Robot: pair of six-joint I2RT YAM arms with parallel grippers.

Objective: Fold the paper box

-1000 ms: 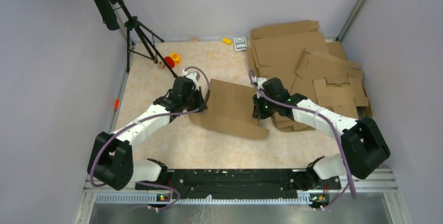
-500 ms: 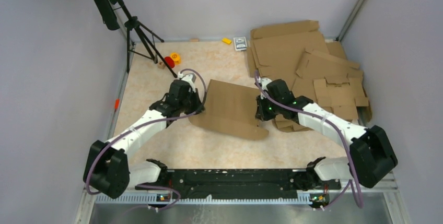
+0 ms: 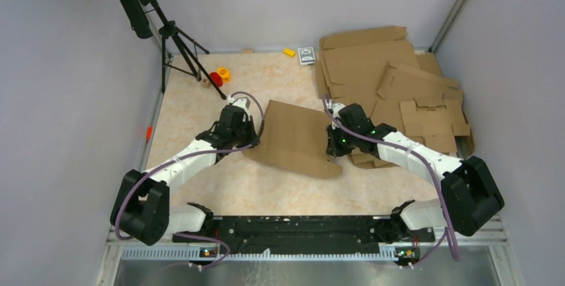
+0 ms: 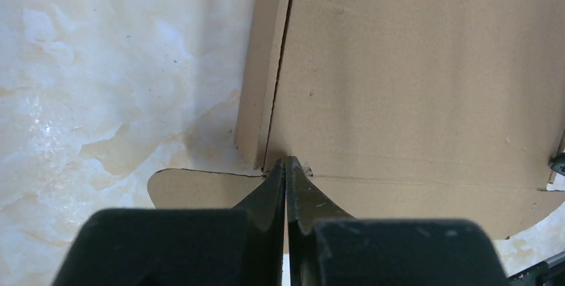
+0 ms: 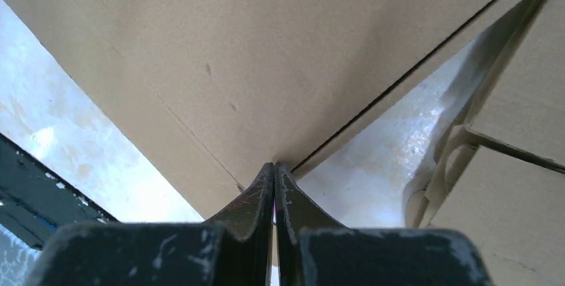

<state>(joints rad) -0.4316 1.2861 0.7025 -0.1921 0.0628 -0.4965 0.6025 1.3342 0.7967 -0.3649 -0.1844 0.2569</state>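
Box: the paper box, a plain brown corrugated cardboard blank with cut flaps and crease lines [image 3: 296, 138], lies on the cream marbled counter [image 3: 266, 186] between my two arms.
Neighbours: a loose pile of similar brown cardboard blanks [image 3: 393, 93] sits just to its right. The right wrist view shows a wedge of bare counter between the two.
Left fingers: the left fingers [image 4: 266, 196] are together with nothing between them. Their tips touch the box at the small notch where a narrow side strip meets the main panel.
Right fingers: the right fingers [image 5: 256, 196] are also pressed together. Their tips are against the box's opposite edge, by a long crease.
Weight: I judge it light, so a push on one side alone would slide the whole sheet.
Stiffness: the panels look stiff. I expect it to bend readily only along the scored lines and to kink if pressed mid-panel.
Surface: the matte card should grip well enough between the fingers, but it may skate on the smooth counter.
Where I would take hold: on a flap's free edge near its crease, pinching the single thickness while the other arm pins the main panel.
Risk: crushing the flutes or tearing at the slits.
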